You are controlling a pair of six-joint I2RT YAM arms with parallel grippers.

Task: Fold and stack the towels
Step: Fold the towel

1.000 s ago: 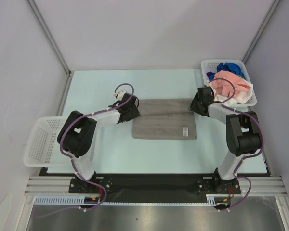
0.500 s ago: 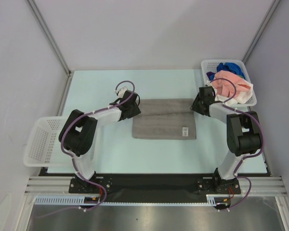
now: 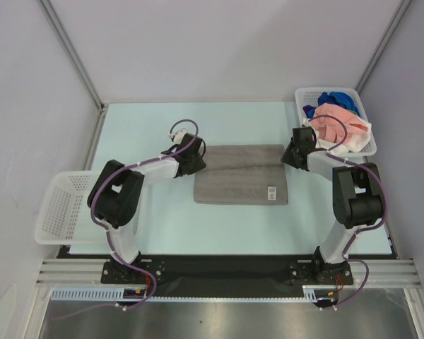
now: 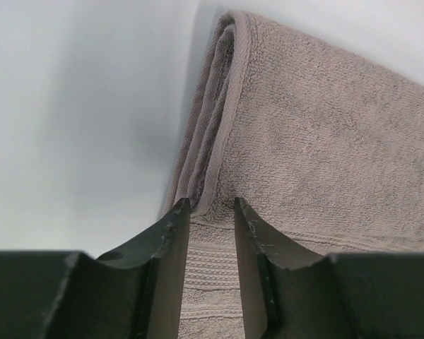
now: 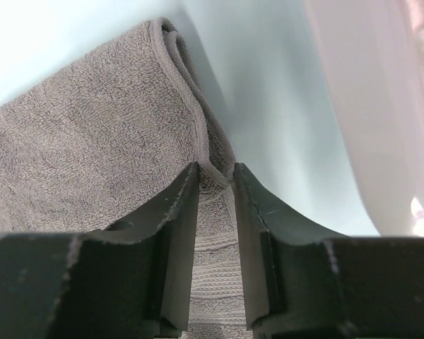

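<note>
I have my left tool (image 4: 212,205) at the near-left corner of the grey towel's folded flap and my right tool (image 5: 215,169) at its near-right corner. Each one straddles the woven band along a short end, and each is closing on cloth. On the right the hem puckers up between my fingertips. On the left the band fills the narrow gap.

The towel lies flat in the middle of the tabletop (image 3: 148,127), already doubled, its layered fold visible at both far corners and its small tag (image 3: 271,191) near the near-right corner. I am closing on the flap's two near corners together so the edge stays straight and level when I carry it; I judge the next fold brings this flap edge toward me, over the near one.

The other towels, pink (image 3: 332,116), blue (image 3: 333,97) and white (image 3: 358,134), sit heaped in the basket (image 3: 302,94) at far right, waiting. A second basket (image 3: 56,212) sits at the left.
</note>
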